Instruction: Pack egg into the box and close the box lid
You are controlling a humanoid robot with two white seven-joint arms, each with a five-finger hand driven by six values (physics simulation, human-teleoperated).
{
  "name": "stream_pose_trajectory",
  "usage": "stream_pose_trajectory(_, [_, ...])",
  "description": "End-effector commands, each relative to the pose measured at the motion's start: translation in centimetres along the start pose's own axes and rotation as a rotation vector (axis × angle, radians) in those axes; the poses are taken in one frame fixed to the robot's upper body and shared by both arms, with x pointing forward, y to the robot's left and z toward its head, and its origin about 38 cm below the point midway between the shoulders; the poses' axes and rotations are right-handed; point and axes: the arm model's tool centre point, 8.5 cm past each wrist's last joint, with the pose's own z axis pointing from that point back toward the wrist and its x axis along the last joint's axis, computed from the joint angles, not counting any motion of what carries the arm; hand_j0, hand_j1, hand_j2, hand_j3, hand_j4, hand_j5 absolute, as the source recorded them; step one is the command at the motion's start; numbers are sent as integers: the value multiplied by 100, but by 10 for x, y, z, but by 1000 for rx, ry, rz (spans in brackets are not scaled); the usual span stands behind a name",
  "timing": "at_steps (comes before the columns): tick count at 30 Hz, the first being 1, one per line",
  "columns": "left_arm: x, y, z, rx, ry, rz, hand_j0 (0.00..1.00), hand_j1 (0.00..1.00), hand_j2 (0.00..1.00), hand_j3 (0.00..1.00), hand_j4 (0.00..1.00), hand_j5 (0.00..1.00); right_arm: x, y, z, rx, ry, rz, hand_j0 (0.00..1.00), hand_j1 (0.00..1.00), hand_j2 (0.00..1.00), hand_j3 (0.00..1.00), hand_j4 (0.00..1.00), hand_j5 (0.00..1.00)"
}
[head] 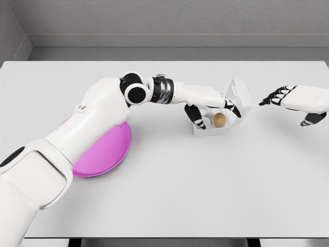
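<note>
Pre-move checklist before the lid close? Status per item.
1. Egg inside the box: ok.
2. Lid open and standing upright at the box's right side: ok, not yet closed.
3. Left hand clear of the box: not ok, it sits over the box with a finger reaching down beside it.
4. Left hand released the egg: ok, it rests in the box, not gripped.
5. Right hand free: ok, open, hovering right of the lid, apart from it.
6. Pink plate out of the way: ok, far left under the left arm.
</note>
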Motion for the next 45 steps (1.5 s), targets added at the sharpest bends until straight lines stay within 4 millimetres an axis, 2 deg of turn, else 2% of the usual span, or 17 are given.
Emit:
stream_pose_trajectory(1, [-3, 1, 4, 8, 5, 10, 92, 92, 92, 92, 92, 92, 0, 0, 1, -2, 1, -4, 100, 100, 100, 100, 100, 100])
stream_pose_trajectory(7, [-10, 2, 17, 31, 15, 33, 100, 100, 100, 100, 100, 100, -1, -1, 1, -3, 3, -2, 100, 100, 100, 100, 100, 100])
stream_pose_trajectory(15, [-11, 1, 16, 26, 16, 32, 100, 100, 100, 100, 100, 100, 2, -4, 0, -9, -4, 4, 100, 100, 100, 100, 100, 100])
stream_pose_trajectory(21, [-8, -1, 13, 22, 10, 30, 100, 100, 100, 100, 100, 100, 0, -25, -5, -56, -2, 24, 100, 100, 100, 100, 100, 100])
stream_pose_trajectory(22, [-8, -1, 13, 22, 10, 30, 99, 99, 99, 99, 99, 99, 1, -26, -6, -60, -5, 24, 100, 100, 100, 100, 100, 100])
stream_pose_trajectory(25, [-8, 0, 13, 22, 9, 27, 82, 82, 82, 82, 82, 82, 4, -29, -11, -57, -18, 32, 100, 100, 100, 100, 100, 100])
stream_pose_trajectory(28, [-7, 0, 13, 22, 8, 26, 74, 74, 74, 74, 74, 74, 7, -30, -17, -55, -28, 32, 100, 100, 100, 100, 100, 100])
stream_pose_trajectory(33, [-8, 2, 15, 24, 11, 24, 74, 74, 74, 74, 74, 74, -1, -26, -17, -40, -12, 14, 100, 100, 100, 100, 100, 100])
stream_pose_trajectory(38, [-9, 13, 23, 49, 12, 21, 75, 75, 75, 75, 75, 75, -10, -19, -15, -23, 15, -2, 100, 100, 100, 100, 100, 100])
stream_pose_trajectory(40, [-12, 24, 40, 75, 14, 11, 75, 75, 75, 75, 75, 75, -12, -18, -15, -21, 18, -6, 100, 100, 100, 100, 100, 100])
stream_pose_trajectory(41, [-18, 30, 59, 95, 30, 13, 75, 75, 75, 75, 75, 75, -11, -17, -17, -17, 17, -8, 100, 100, 100, 100, 100, 100])
stream_pose_trajectory(43, [-44, 28, 110, 118, 113, 33, 76, 76, 76, 76, 76, 76, -9, -12, -26, -4, 13, -11, 100, 100, 100, 100, 100, 100])
stream_pose_trajectory(45, [-57, 24, 160, 134, 185, 21, 78, 78, 78, 78, 78, 78, -9, -10, -30, 1, 15, -15, 100, 100, 100, 100, 100, 100])
